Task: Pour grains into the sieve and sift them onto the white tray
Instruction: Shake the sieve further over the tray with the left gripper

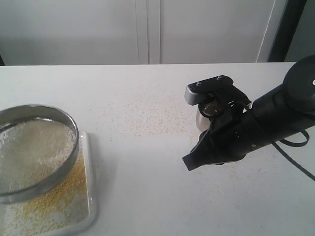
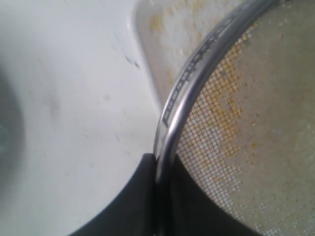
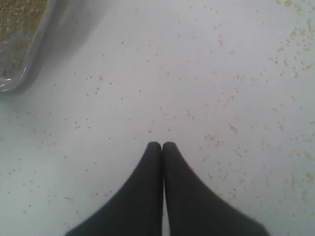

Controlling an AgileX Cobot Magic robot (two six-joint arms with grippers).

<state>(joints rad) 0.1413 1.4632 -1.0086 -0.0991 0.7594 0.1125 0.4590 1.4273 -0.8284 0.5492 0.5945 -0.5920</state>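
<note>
Exterior cam: raised, looking down across the table [image 1: 147,162], wide. My left wrist cam: very close, along my left gripper [image 2: 157,160] onto the sieve [image 2: 246,123]. My right wrist cam: higher, straight down past my right gripper [image 3: 162,145]. All three share the white tray [image 1: 91,196]

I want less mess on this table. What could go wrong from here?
1. The sieve looks to reach past the far end of the white tray. Sifted grains may therefore land on the table, where strays already lie.
2. The left fingers pinch only one spot of its thin rim, so shaking could tilt it or let it slip.
</note>
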